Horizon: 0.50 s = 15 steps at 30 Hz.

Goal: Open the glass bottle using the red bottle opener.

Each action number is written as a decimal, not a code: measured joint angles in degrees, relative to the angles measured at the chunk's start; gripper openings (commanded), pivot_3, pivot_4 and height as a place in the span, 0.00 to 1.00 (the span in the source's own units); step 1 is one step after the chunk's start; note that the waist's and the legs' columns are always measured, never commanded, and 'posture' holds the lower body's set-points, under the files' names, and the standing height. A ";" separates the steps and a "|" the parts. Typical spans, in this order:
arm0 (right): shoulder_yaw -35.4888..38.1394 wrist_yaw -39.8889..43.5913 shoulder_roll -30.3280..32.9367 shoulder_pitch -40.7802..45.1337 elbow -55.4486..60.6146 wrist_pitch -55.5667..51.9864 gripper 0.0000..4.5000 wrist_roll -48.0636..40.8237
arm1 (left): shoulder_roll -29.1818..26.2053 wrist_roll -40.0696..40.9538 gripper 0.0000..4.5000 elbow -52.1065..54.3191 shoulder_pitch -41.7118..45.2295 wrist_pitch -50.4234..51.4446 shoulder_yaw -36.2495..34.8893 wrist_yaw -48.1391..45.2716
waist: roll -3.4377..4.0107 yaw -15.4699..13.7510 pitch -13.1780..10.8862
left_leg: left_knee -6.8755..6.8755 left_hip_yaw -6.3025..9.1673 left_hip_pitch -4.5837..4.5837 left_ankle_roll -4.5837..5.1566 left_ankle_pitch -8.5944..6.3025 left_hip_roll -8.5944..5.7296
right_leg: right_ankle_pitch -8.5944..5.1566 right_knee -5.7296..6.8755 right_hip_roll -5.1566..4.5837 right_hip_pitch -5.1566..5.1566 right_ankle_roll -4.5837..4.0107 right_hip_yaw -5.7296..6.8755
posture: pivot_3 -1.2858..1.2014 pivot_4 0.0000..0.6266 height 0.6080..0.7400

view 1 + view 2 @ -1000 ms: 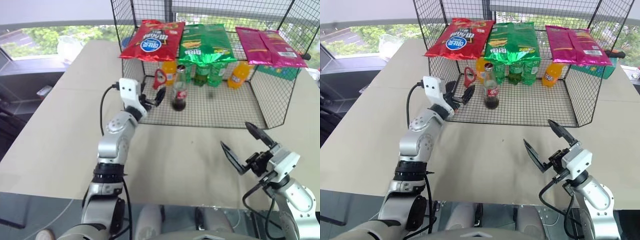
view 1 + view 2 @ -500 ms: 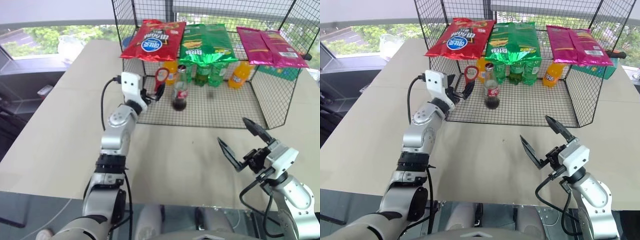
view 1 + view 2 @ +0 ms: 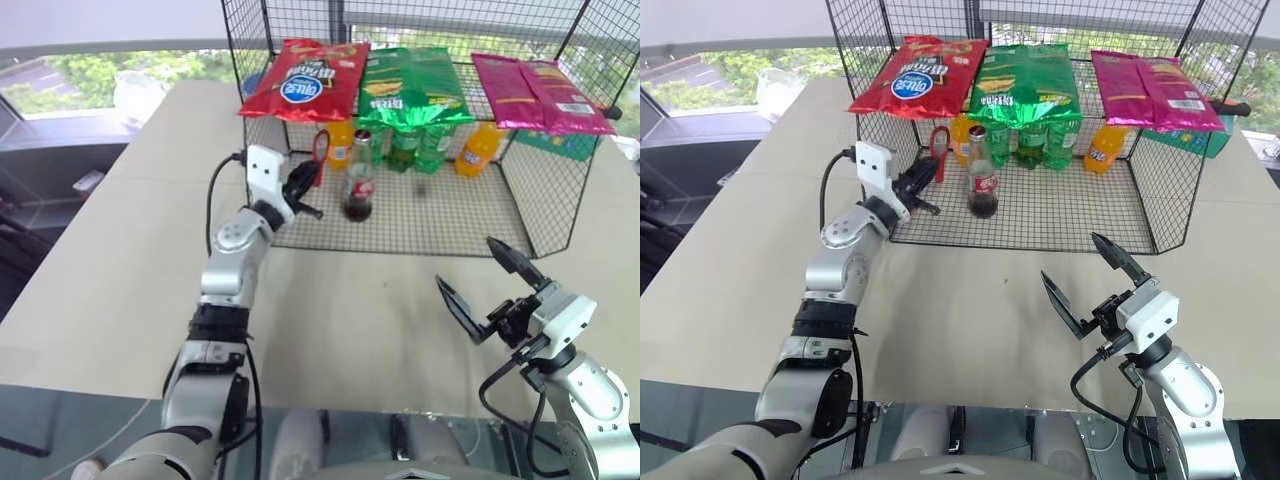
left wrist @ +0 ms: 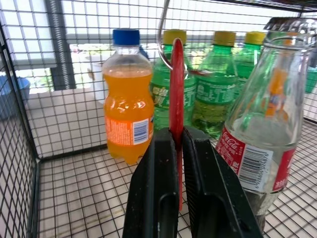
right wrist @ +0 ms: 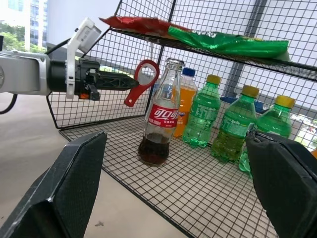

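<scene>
Windows ring the beige table (image 3: 120,250) bearing a wire rack (image 3: 540,210), left gripper (image 4: 179,136) clamping the red bottle opener (image 4: 176,89) beside the glass bottle (image 5: 161,121), right gripper (image 3: 480,290) spread wide.

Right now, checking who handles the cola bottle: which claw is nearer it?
Left. The left claw is beside the cola bottle; the right claw hangs outside the rack.

The desk (image 3: 120,250) is viewed from above by both head eyes. The glass bottle (image 4: 270,114) is seen close beyond the left end effector (image 4: 174,144), and from farther off between the right end effector's fingers (image 5: 74,178).
</scene>
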<state>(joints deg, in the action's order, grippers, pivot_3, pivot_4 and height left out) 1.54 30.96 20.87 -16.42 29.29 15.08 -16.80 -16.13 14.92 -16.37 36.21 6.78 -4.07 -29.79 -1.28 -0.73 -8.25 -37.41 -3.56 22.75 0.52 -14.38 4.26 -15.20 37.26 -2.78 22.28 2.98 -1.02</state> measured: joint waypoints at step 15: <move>-0.07 -1.31 1.99 -0.36 1.65 -7.29 1.00 1.64 | -4.28 9.74 0.00 7.18 -2.92 3.89 -2.25 -12.35 | 0.00 0.02 0.00 | 0.00 0.01 0.00 0.00 0.00 0.01 | 0.00 0.01 0.00 0.00 0.00 0.00 | 0.52 0.24 1.00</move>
<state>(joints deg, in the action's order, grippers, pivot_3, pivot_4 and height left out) 1.48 29.65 22.86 -16.78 30.94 7.79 -15.17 -20.41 24.66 -9.19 33.29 10.67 -6.32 -42.14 -1.28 -0.71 -8.25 -37.41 -3.55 22.76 0.52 -14.38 4.27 -15.20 37.27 -2.79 22.28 2.98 -1.01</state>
